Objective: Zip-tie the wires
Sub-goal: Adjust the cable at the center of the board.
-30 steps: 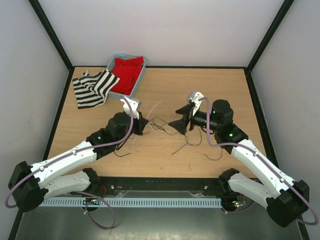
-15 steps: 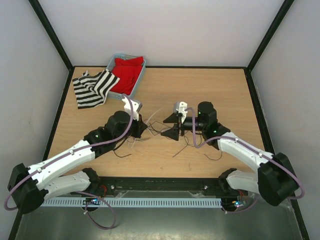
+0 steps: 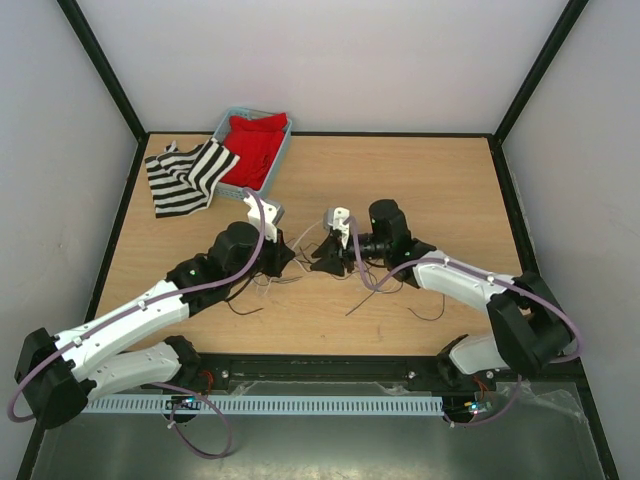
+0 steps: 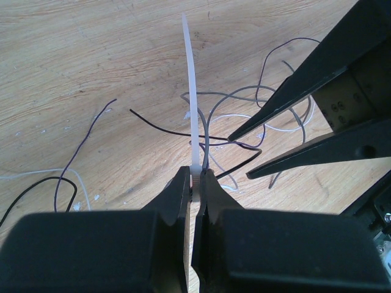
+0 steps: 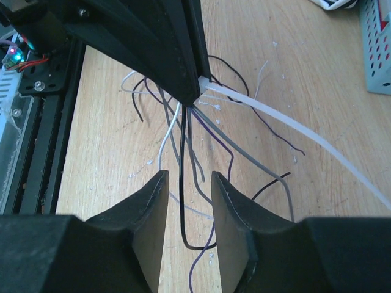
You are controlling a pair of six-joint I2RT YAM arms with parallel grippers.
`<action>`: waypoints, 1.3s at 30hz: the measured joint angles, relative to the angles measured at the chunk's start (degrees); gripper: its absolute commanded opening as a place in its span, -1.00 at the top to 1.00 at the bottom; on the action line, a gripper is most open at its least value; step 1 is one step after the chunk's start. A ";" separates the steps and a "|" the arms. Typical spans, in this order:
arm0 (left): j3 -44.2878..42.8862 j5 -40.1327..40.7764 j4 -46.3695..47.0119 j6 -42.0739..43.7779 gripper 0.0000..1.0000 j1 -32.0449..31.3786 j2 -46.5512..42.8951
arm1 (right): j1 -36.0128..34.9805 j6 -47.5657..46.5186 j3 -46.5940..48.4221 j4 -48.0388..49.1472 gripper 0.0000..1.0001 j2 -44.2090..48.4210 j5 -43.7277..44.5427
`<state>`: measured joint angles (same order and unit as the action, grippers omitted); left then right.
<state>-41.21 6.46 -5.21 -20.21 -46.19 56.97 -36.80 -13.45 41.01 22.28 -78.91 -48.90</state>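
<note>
In mid-frame well above the table (image 3: 420,170), the left gripper (image 4: 194,183) pinched the zip tie (image 4: 190,91) at its head, where the wires (image 5: 183,137) gathered. The right gripper (image 5: 186,183) stood partly open astride the strands. Cinching was still to come; next it would need to close on the wires between its fingers.

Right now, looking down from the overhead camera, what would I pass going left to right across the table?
Black-and-white striped cloth → blue-grey basket holding a red cloth → left gripper, pinching a zip tie → right gripper, open.
</note>
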 measured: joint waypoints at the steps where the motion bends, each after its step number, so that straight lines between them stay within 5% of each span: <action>1: 0.00 0.02 0.00 0.00 1.00 0.00 0.00 | -0.07 -0.15 0.00 -0.26 0.18 -0.37 0.00; 8: 0.00 0.11 -0.42 0.02 1.00 0.00 -0.02 | -0.81 -1.05 0.52 -2.34 1.00 -2.03 -0.02; 39: 2.71 0.87 -6.51 -1.09 1.00 8.39 -5.92 | 6.64 4.28 -3.15 -13.57 1.00 29.03 21.40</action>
<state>-38.50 7.33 -11.73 -21.30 -37.80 51.05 -30.15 -9.17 37.87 8.71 -49.89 -27.51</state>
